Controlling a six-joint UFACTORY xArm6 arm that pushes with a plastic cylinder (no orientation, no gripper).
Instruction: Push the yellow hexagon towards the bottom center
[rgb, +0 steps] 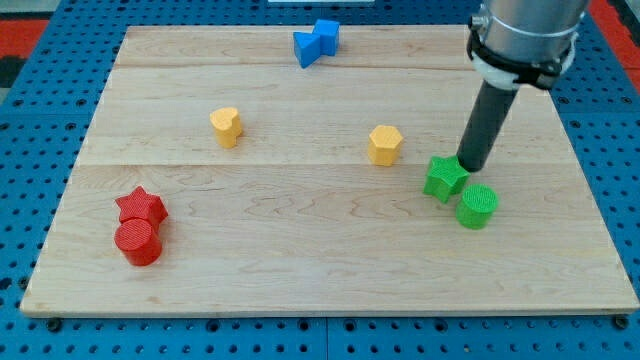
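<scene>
The yellow hexagon (384, 144) sits on the wooden board (300, 260), right of centre. My tip (471, 166) is to the hexagon's right, well apart from it, just above and right of a green star (444, 179), close to or touching it. A green cylinder (478, 206) lies just below and right of the star.
A yellow heart-shaped block (227, 126) lies left of centre. A blue block (316, 42) sits near the top edge. A red star (140, 207) and a red cylinder (138, 242) sit together at the lower left. Blue pegboard surrounds the board.
</scene>
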